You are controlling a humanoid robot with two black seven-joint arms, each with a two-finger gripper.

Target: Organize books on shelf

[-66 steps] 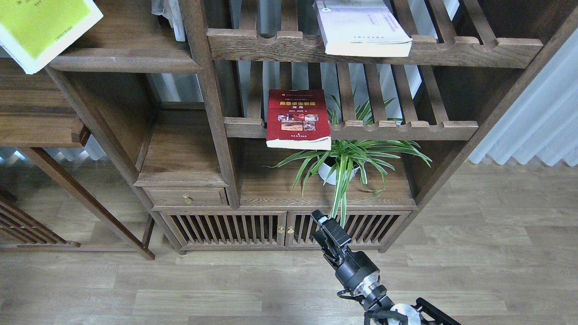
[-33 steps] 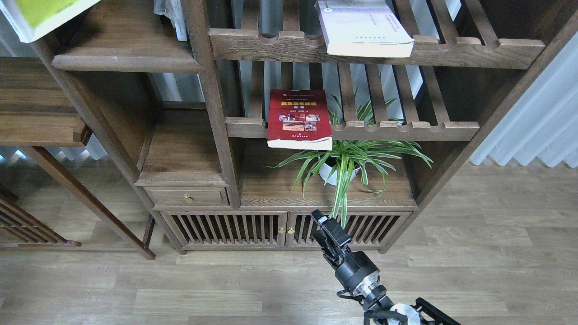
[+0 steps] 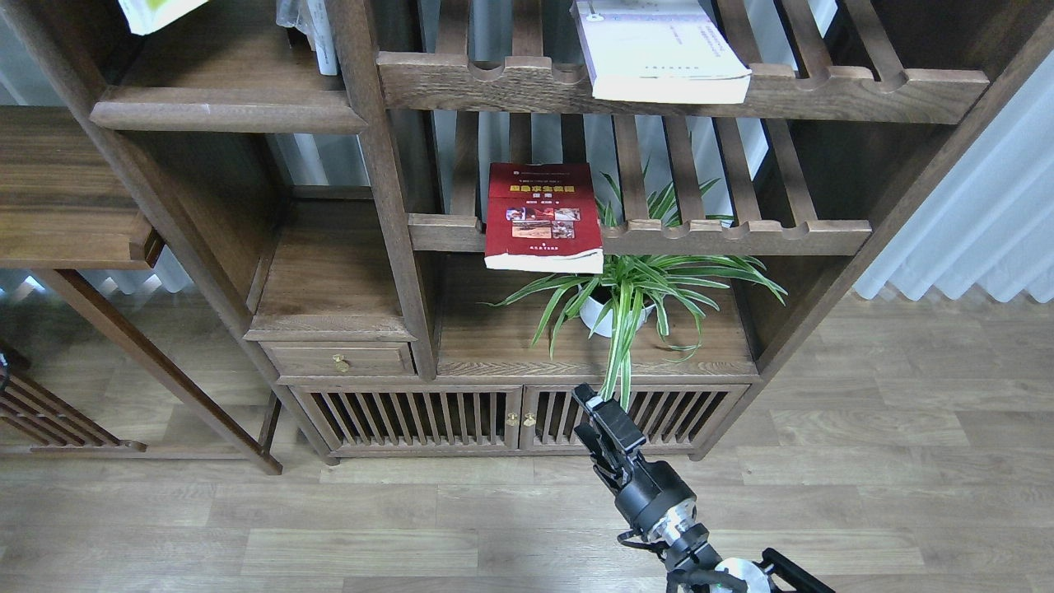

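The yellow-green book (image 3: 158, 11) shows only as a corner at the top left edge, above the solid plank shelf (image 3: 222, 115); what holds it is out of view. The dark red book (image 3: 539, 216) lies flat on the middle slatted shelf and overhangs its front rail. The pale lilac-white book (image 3: 659, 51) lies on the upper slatted shelf and overhangs its rail. My right gripper (image 3: 594, 405) hangs low in front of the cabinet doors, holding nothing; its dark fingers cannot be told apart. My left gripper is out of view.
A potted spider plant (image 3: 630, 296) stands on the low shelf under the red book, its leaves hanging near my right gripper. A small drawer (image 3: 339, 360) and slatted cabinet doors (image 3: 461, 416) sit below. A side table (image 3: 66, 214) stands at left. A curtain (image 3: 980, 222) hangs at right.
The yellow-green book has moved up and to the right, from the left of the plank shelf to above it, nearly leaving the view. My right arm has barely shifted.
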